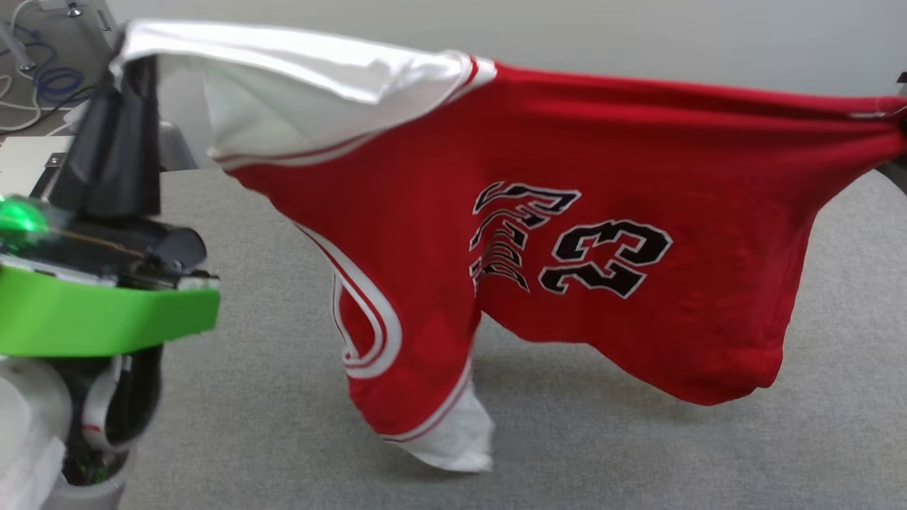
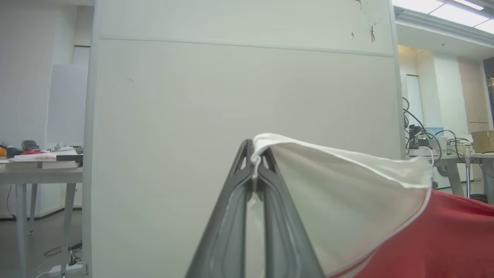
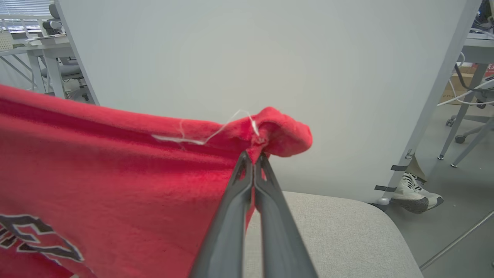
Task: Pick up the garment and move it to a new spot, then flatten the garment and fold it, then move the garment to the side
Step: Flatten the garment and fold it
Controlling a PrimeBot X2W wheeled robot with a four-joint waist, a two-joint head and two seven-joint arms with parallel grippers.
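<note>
Above the worktop [image 1: 269, 439] the garment [image 1: 638, 163] hangs stretched btwn both arms, numbers turned sideways. Its lowest sleeve tip [image 1: 453, 446] is near or touching the worktop, can't tell which. Left jaws are pinched shut on the white sleeve [image 1: 297, 78] edge. Right jaws are pinched shut on a bunched red corner [image 3: 281, 131].

Step in hand, my read: carry it to the new spot, then lay flat. To do it well:
- Keep both grips level & apart so the top edge is taut.
- Lower slowly so the hanging part meets the worktop w/o tucking under, then draw it out to spread.
- Don't over-pull; the right bite looks thin & could slip.

Pose: left arm [image 1: 99, 312] is raised over the worktop's left side, fingers fwd toward the wall panel [image 2: 231, 77]. Right jaws sit somewhat lower over the worktop's right side, also aimed fwd.
</note>
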